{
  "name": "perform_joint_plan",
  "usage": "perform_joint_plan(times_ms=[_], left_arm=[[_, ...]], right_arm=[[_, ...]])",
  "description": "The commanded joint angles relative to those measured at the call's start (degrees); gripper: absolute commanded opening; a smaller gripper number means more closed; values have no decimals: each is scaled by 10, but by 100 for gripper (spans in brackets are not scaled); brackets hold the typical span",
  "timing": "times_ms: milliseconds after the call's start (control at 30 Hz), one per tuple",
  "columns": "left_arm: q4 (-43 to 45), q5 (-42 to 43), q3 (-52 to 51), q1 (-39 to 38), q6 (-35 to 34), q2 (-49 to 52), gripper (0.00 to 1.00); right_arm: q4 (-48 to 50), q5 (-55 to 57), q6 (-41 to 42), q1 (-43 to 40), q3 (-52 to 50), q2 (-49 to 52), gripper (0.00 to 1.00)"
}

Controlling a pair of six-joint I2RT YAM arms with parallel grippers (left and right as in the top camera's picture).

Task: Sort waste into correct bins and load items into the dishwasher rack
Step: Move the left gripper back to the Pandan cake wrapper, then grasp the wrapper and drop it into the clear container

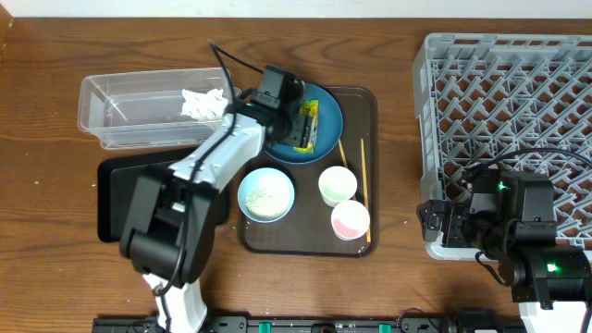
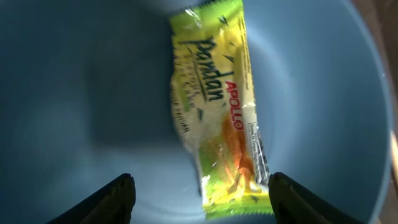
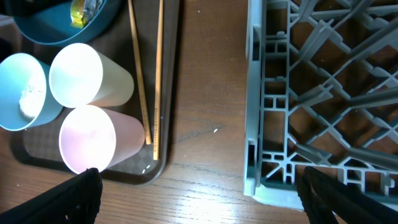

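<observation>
The left fingers (image 2: 115,199), spread apart and empty, straddle the snack wrapper (image 2: 214,112) lying on the dark blue plate (image 2: 74,93) beneath them, so they should likely descend straight and pinch across its narrow width.

Bg is pretty much all table (image 1: 55,240): dark reddish-brown wood, grain running left-right, semi-gloss finish w/ a few faint scratches and a tiny white speck visible in the right wrist view. Along the far edge there's a pale beige strip (image 1: 277,11), prob wall or a lighter board, can't tell which. Small orange-brown bit in the top left corner (image 1: 5,37), no idea what. Lighting is soft and even from above, short fuzzy shadows, mild sheen on the wood. No floor or windows in shot.
</observation>
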Motion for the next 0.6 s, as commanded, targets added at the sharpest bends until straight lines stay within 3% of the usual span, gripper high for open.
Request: perform_joint_plan(times_ms=[0, 233, 300, 433, 567], left_arm=[[10, 5, -5, -11, -1, 24, 72], [12, 7, -5, -35, -1, 54, 73], [12, 7, -5, -40, -1, 60, 69], [12, 7, -5, -42, -1, 63, 41], [14, 4, -4, -40, -1, 59, 24]], right_arm=[[-2, -3, 4, 3, 10, -2, 99], [-2, -3, 4, 3, 10, -2, 99], [-2, -3, 4, 3, 10, -2, 99], [-3, -3, 4, 3, 10, -2, 99], [-6, -3, 4, 3, 10, -2, 99]])
